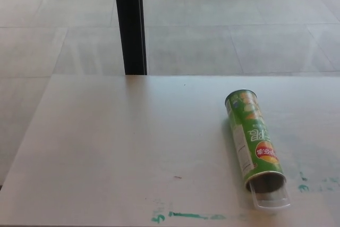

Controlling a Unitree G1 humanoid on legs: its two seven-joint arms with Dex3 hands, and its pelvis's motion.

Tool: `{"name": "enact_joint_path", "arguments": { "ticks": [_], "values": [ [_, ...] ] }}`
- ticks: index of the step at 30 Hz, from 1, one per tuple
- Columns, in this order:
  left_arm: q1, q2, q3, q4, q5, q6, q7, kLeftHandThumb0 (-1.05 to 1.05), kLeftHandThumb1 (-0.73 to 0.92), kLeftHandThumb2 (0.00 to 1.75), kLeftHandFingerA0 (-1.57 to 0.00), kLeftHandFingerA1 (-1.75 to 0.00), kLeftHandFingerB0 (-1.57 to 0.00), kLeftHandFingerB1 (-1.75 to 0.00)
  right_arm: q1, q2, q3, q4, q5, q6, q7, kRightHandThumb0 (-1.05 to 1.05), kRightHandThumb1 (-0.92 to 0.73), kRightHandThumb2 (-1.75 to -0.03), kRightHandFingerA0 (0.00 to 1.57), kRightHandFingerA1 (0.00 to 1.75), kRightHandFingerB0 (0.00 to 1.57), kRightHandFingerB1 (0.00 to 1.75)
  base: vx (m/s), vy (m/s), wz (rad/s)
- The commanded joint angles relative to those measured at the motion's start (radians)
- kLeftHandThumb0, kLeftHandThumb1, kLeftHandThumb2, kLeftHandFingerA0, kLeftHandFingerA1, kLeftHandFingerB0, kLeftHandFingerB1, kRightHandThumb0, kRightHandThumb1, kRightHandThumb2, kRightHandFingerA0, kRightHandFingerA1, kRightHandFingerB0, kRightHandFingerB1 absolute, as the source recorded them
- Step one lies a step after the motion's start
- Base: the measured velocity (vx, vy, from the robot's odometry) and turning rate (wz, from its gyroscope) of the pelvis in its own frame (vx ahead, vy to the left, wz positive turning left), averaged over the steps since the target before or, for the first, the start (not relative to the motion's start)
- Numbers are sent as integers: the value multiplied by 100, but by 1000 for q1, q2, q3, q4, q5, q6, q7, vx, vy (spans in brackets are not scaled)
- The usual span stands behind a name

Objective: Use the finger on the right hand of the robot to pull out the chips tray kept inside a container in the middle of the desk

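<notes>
You see the green container [254, 139] lying on the desk [117, 147], clear tray [271, 199] poking out (near end); neither hand shows, so finger state can't be told.

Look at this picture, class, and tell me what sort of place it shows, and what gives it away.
Probably an indoor lab or office test space: a plain pale desk with green marker smears, a floor of large grey tiles and a black post behind it. A green chips can lies on its side, its clear tray poking out.
</notes>
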Motion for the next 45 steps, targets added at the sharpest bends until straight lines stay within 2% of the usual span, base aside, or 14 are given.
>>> {"name": "enact_joint_path", "arguments": {
  "ticks": [1, 3, 7, 11, 28, 29, 30, 31, 32, 34, 35, 38, 39, 45],
  "values": [
    [7, 16, 10, 7, -26, -23, -13, -66, 74, 62, -34, -72, -34, -55, 12, -85, 141, -128, -153, 77, 101, -27, -61, -58, 79, 72, 38, 40, 0, 0, 0],
    [18, 15, 3, -13, -21, -27, -10, -67, 75, 63, -35, -75, -37, -63, 5, -90, 181, -132, -186, 89, 98, -26, -61, -58, 82, 73, 39, 40, 0, 0, 0],
    [8, 22, -9, 5, -7, -42, -3, -68, 74, 62, -33, -67, -34, -51, -30, -82, 259, -106, -218, 78, 95, -24, -60, -57, 85, 75, 40, 42, 0, 0, 0],
    [5, 21, 2, 3, -24, -19, -10, -66, 74, 61, -36, -75, -38, -66, -72, -78, 343, -78, -300, 92, 90, -26, -61, -58, 85, 76, 41, 41, 0, 0, 0],
    [3, 23, -3, 6, -22, -33, -12, -67, 73, 62, -32, -70, -37, -58, -182, -105, 395, 33, -400, 66, 106, -22, -59, -57, 94, 92, 47, 43, 0, 0, 0],
    [3, 26, -4, 4, -23, -35, -29, -71, 58, 101, -31, -69, -32, -63, -179, -113, 400, 34, -412, 58, 111, -21, -59, -57, 94, 98, 48, 43, 0, 0, 0],
    [3, 26, -5, 5, -23, -36, -31, -71, 58, 101, -31, -69, -32, -63, -179, -114, 401, 36, -414, 56, 112, -21, -59, -57, 94, 98, 48, 43, 0, 0, 0],
    [1, 28, -4, 7, -23, -31, -26, -65, 54, 98, -32, -69, -33, -63, -180, -119, 411, 38, -430, 45, 112, -20, -59, -57, 94, 106, 51, 44, 0, 0, 0],
    [-3, 26, 1, 10, -28, -25, -20, -67, 71, 61, -33, -72, -37, -61, -181, -122, 416, 44, -438, 34, 112, -18, -58, -57, 93, 108, 51, 45, 0, 0, 0],
    [6, 24, 9, -2, -37, -21, -25, -65, 73, 61, -31, -72, -34, -57, -184, -129, 427, 61, -445, 8, 116, -17, -58, -57, 92, 111, 50, 46, 0, 0, 0],
    [11, 24, 9, -3, -34, -30, -25, -69, 57, 102, -33, -68, -31, -61, -185, -137, 436, 70, -462, -7, 116, -16, -57, -57, 91, 111, 51, 46, 0, 0, 0],
    [4, 29, 9, 9, -34, -26, -25, -65, 54, 100, -31, -67, -37, -65, -189, -142, 445, 81, -471, -20, 119, -16, -57, -57, 93, 104, 51, 47, 0, 0, 0],
    [10, 30, 1, 0, -26, -36, -20, -68, 72, 62, -33, -73, -34, -57, -186, -148, 451, 79, -482, -14, 126, -16, -57, -56, 93, 104, 52, 46, 0, 0, 0],
    [12, 30, 4, -1, -36, -25, -31, -66, 73, 63, -31, -72, -35, -59, -186, -149, 455, 83, -506, -27, 119, -16, -57, -56, 92, 103, 51, 46, 0, 0, 0]
  ]
}}
